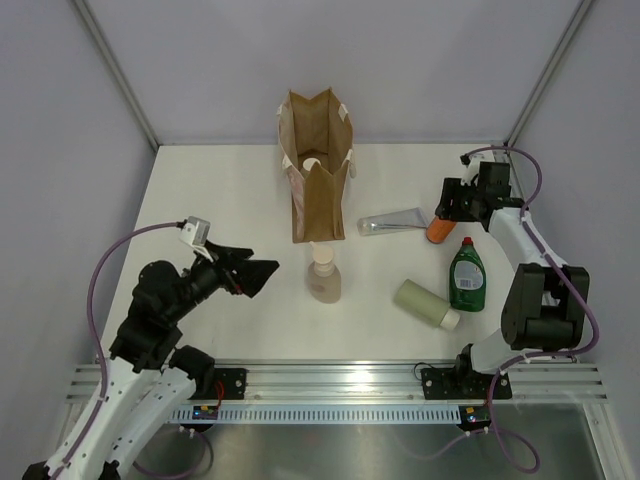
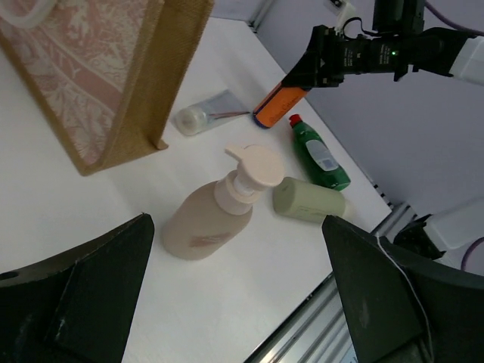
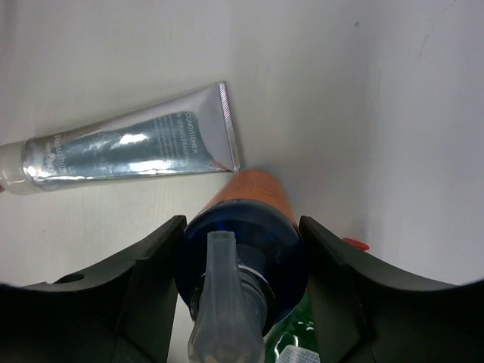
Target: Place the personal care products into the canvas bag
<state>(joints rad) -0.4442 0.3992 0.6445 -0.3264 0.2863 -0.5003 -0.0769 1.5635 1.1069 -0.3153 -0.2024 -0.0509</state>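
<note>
My right gripper (image 1: 446, 208) (image 3: 242, 224) is shut on the orange bottle (image 1: 438, 231) (image 2: 276, 102) (image 3: 253, 193), with a finger pressed on each side of its dark blue top. The bottle's far end lies by the crimped end of the silver tube (image 1: 392, 224) (image 3: 128, 147). The dark green bottle (image 1: 467, 275) (image 2: 319, 155) and a pale green bottle (image 1: 425, 303) (image 2: 306, 200) lie nearer the arms. The beige-pink bottle (image 1: 323, 275) (image 2: 208, 223) lies mid-table. My left gripper (image 1: 252, 270) (image 2: 236, 218) hangs open to the left of it, apart from it. The canvas bag (image 1: 318, 205) (image 2: 113, 83) stands open behind.
Grey walls with metal corner posts (image 1: 118, 75) close in the white table (image 1: 220, 200). A metal rail (image 1: 340, 380) runs along the near edge. Something pale and rounded (image 1: 311, 163) shows inside the bag's mouth.
</note>
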